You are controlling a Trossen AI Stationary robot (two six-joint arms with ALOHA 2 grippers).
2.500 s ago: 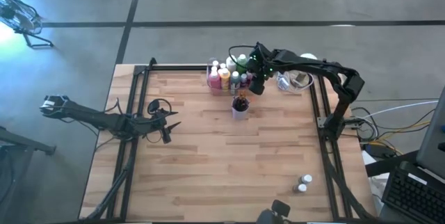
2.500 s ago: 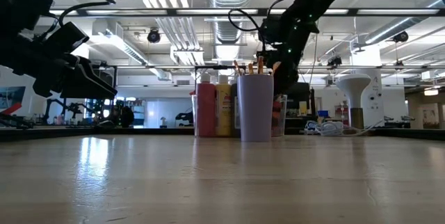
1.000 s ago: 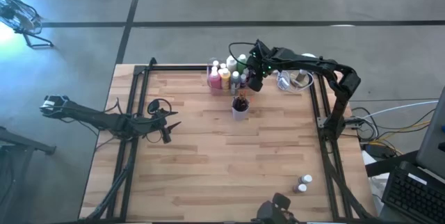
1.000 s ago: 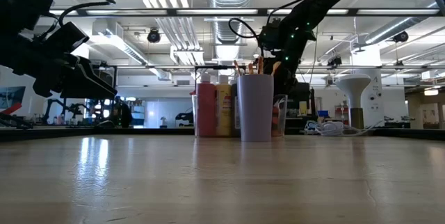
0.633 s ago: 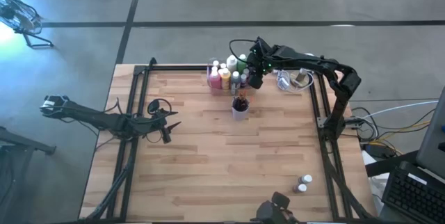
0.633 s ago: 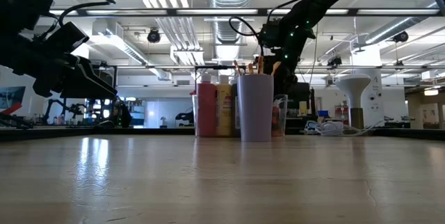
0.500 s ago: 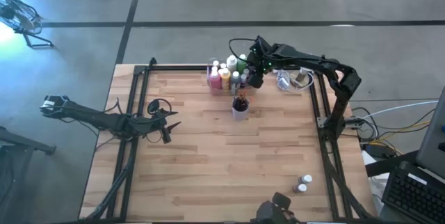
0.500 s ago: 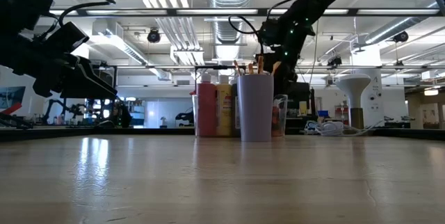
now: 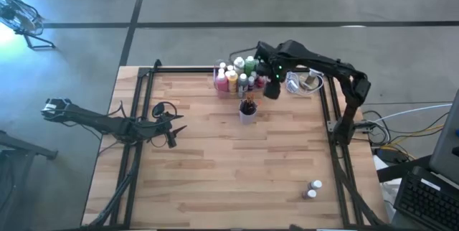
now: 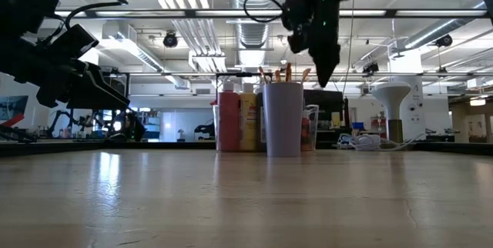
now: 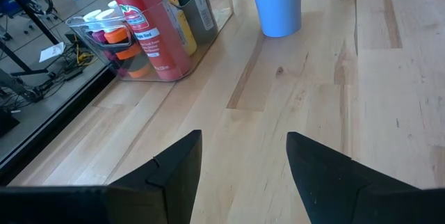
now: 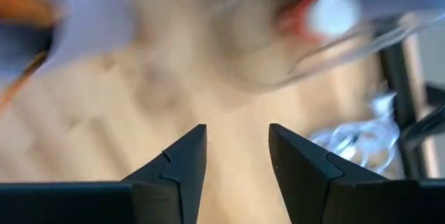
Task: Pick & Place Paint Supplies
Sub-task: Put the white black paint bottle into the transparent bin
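1. The right gripper [image 9: 272, 92] hangs above the table, its fingers [image 12: 182, 156] parted with only bare wood between them: they hold nothing, so the step in hand looks like going for the next supply.
2. The clear plastic bin [image 9: 221, 86] of paint bottles [image 9: 232, 80] stands just beside the fingers, near the far edge of the wooden table [image 9: 215, 166]; the pale cup of dark-handled brushes [image 9: 247, 109] stands just beyond the fingertips.
3. Two small white-capped bottles [image 9: 313, 189] remain well apart from the fingers, at the near right corner, and are probably next.
4. Lift clear of the bin and cup before swinging, as both stand close enough to be knocked.
5. Come down with one bottle centred in the gap, then close.
6. The left gripper [image 11: 243, 158] waits low, fingers wide and empty, the bin and cup ahead of its fingertips.
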